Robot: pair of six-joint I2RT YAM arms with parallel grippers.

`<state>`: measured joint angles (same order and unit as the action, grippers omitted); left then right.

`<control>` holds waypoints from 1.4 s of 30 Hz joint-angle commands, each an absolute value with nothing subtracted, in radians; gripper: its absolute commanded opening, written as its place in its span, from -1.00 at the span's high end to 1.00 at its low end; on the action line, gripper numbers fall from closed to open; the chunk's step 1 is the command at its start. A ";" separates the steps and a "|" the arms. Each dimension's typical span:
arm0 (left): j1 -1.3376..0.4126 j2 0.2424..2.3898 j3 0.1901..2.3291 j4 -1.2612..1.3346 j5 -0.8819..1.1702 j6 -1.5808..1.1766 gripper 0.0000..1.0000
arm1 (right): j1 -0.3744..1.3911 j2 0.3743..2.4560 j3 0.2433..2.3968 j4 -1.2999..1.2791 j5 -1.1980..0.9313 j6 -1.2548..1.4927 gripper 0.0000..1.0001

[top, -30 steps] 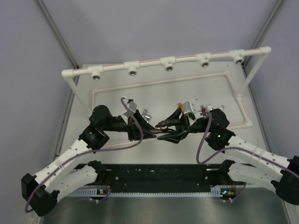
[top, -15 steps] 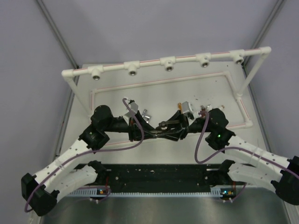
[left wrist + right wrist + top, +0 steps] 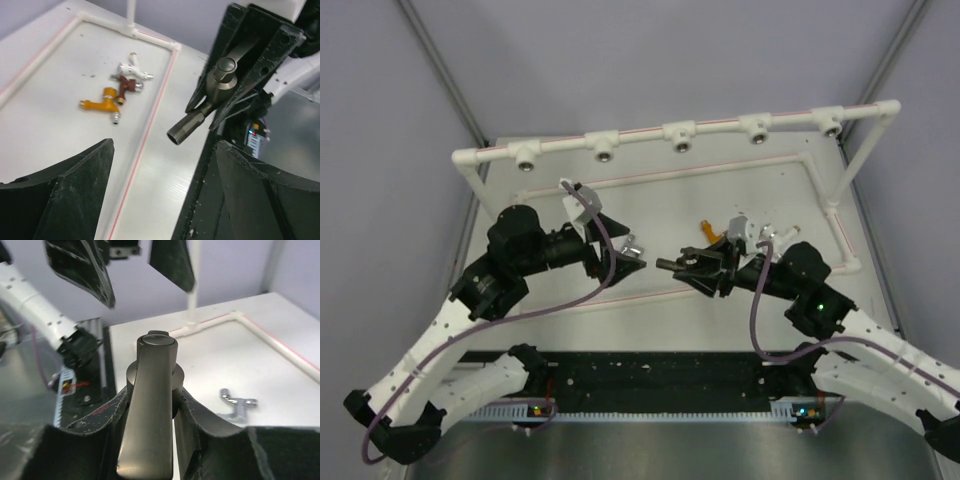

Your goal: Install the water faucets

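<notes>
There are five faucets, one of each colour. One dark grey faucet (image 3: 222, 75) is in the upper right of the left wrist view. One silver faucet (image 3: 239, 403) is in the lower right of the right wrist view. One orange-gold faucet (image 3: 102, 105), one reddish-brown faucet (image 3: 127, 87) and one white faucet (image 3: 133, 69) are clustered in the upper left of the left wrist view. Four of the five lie on the surface (image 3: 660, 205), and one is clamped in the right hand (image 3: 150, 405).

Five round sockets (image 3: 680, 137) line one raised pipe rail (image 3: 640, 138) across the top of the overhead view. One low pipe rectangle (image 3: 670, 175) lies below it.

There are two arms, a left arm (image 3: 450, 335) and a right arm (image 3: 880, 345). There are two hands, and the left hand (image 3: 164, 145) is spread with nothing in it.
</notes>
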<state>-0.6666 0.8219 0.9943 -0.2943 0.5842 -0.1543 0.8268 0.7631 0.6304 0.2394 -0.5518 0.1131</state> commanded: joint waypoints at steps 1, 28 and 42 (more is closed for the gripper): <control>-0.676 0.911 1.243 -0.544 0.341 -0.025 -0.79 | 0.824 0.629 0.650 0.138 -0.188 0.077 1.00; -0.542 1.584 1.996 -0.721 0.170 0.839 -0.94 | 0.640 0.653 0.868 -0.116 0.511 0.027 1.00; -0.541 1.612 1.862 -0.586 0.134 0.871 0.33 | 0.020 0.716 0.884 0.084 -0.057 0.298 1.00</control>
